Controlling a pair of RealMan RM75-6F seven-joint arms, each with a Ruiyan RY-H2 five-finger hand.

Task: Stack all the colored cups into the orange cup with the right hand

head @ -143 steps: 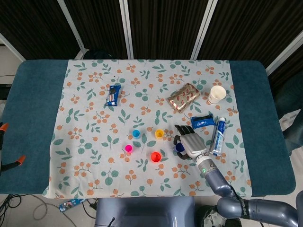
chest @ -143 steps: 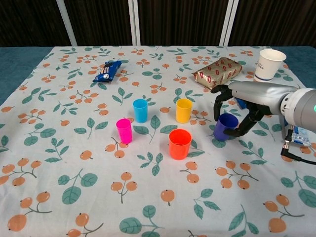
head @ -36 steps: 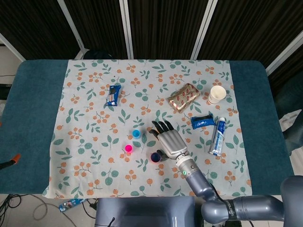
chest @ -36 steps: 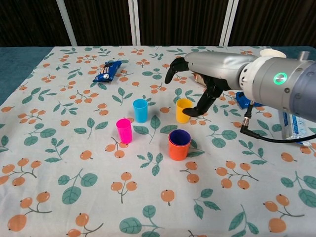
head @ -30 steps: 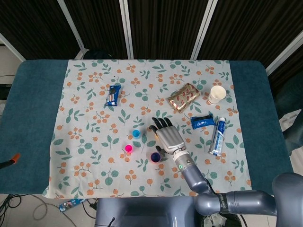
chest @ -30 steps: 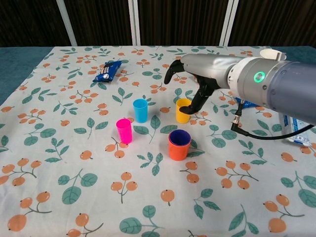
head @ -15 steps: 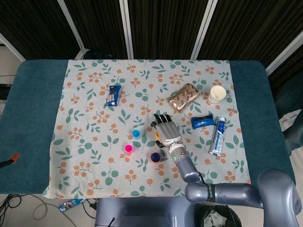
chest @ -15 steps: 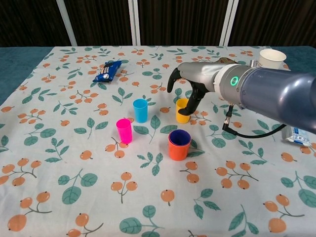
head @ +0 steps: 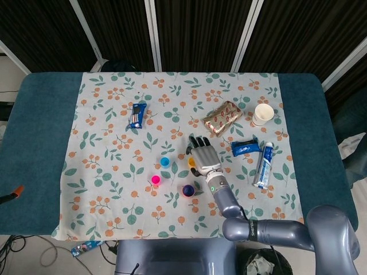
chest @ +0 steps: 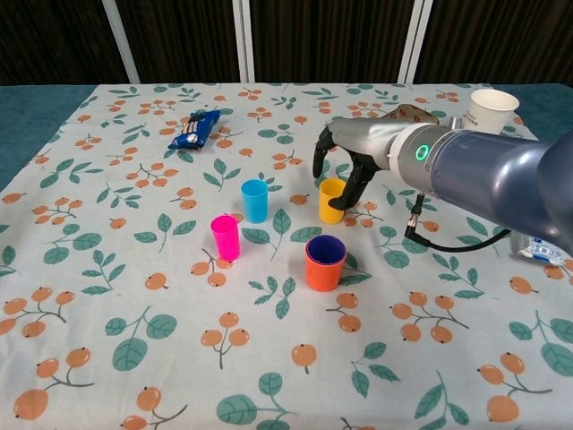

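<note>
Orange cup (chest: 325,263) already holds the purple cup (chest: 327,249); yellow cup (chest: 332,200) looks next up.
Yellow cup stands upright just behind the orange cup; right hand (chest: 351,163) curls over its rim, fingers apart, thumb side at the cup wall, not clearly clamped; next move, my read: close on the yellow cup, lift, nest into the purple one; blue cup (chest: 255,201) behind-left of the orange cup, pink cup (chest: 226,237) to its left, both upright and free; all small smooth tapered plastic; floral tablecloth (chest: 107,296) soft, slightly wrinkled; left hand partly seen at the left edge.
</note>
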